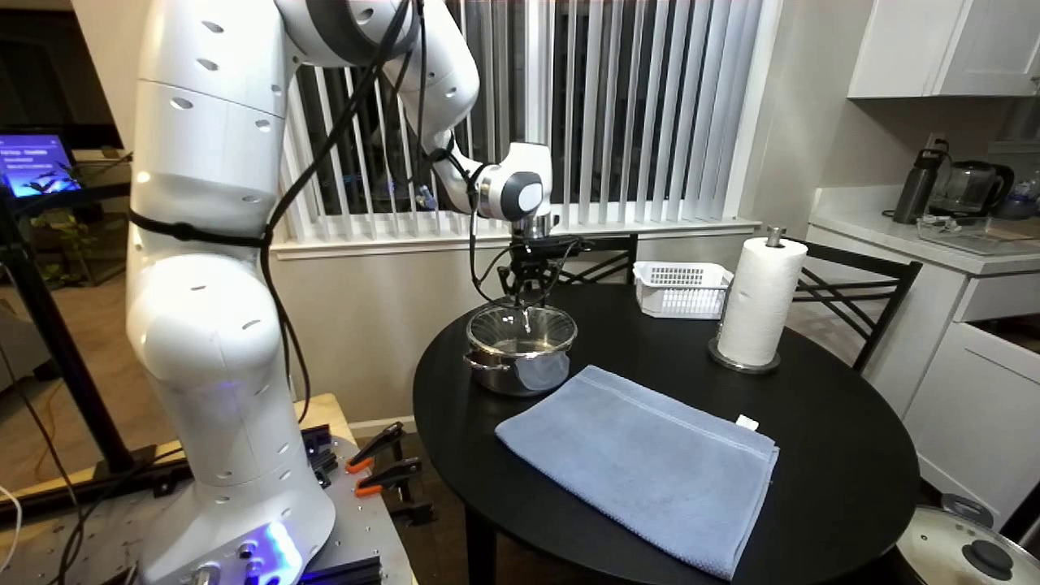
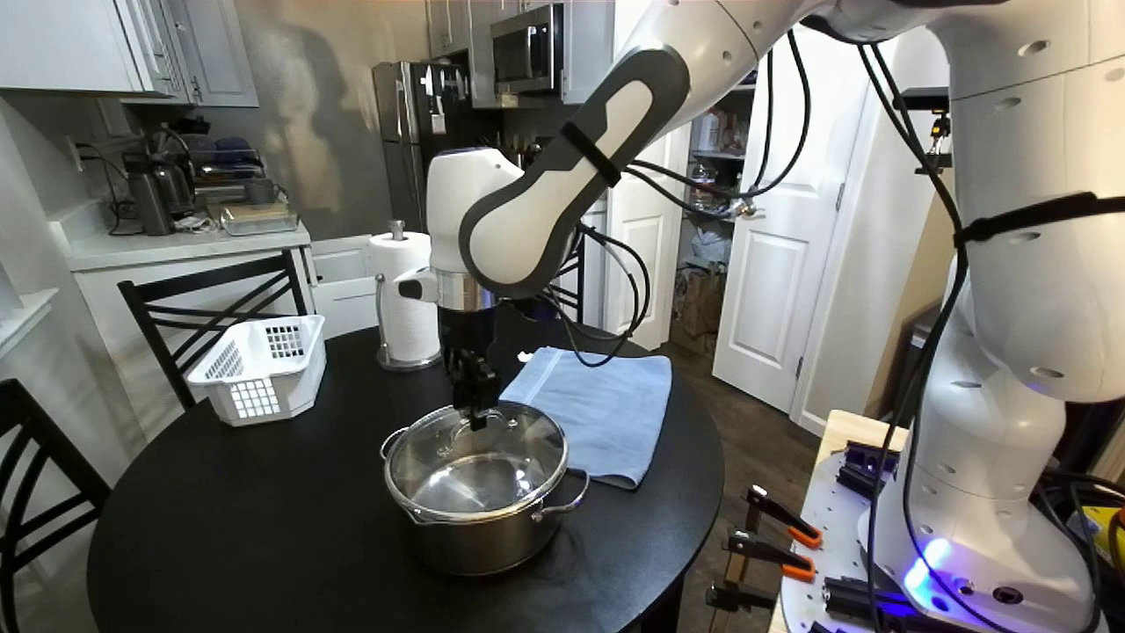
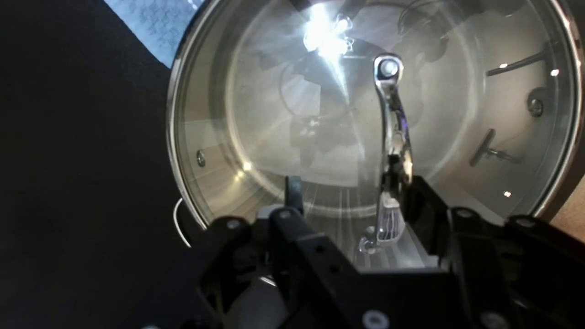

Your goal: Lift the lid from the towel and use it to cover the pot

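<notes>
Covering one pot [image 2: 483, 547], one glass lid [image 2: 479, 470] sits directly below the jaws of one gripper [image 3: 354, 198]; two fingers [image 3: 294, 195] stand parted, one metal handle [image 3: 396, 132] showing between them. One towel [image 1: 642, 463] lies to the jaws' side.

Wrist view: lid handle [image 3: 394, 123] btwn gripper [image 3: 352, 194] fingers, gap on L, R finger [image 3: 425, 212] v. close. Pot [image 2: 479, 545] side handles jut out. Free table [image 2: 264, 501] btwn pot & basket [image 2: 268, 382]; upright roll [image 2: 409, 308] nr basket blocks. Towel [image 1: 642, 471] flat, room above.
</notes>
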Controlling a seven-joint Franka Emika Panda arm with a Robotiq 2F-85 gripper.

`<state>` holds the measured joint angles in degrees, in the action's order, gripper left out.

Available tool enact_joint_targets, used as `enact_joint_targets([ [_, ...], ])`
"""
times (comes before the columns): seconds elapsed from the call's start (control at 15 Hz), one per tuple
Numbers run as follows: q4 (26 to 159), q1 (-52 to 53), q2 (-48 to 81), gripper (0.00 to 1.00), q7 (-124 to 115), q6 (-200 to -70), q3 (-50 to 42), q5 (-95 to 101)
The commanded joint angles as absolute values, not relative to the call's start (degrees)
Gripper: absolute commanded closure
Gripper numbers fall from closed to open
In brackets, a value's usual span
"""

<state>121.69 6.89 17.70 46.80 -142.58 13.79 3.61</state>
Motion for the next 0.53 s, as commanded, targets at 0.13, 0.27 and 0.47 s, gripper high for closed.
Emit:
enact_joint_targets([
  [0.13, 124.3, 6.9, 13.7, 0.0, 45.1, -142.3, 13.3, 4.6],
  [0.27, 125.1, 6.8, 12.4, 0.0, 45.6, -142.8, 13.5, 4.2],
  [0.47, 122.7, 6.9, 14.4, 0.0, 46.4, -142.4, 13.5, 3.8],
])
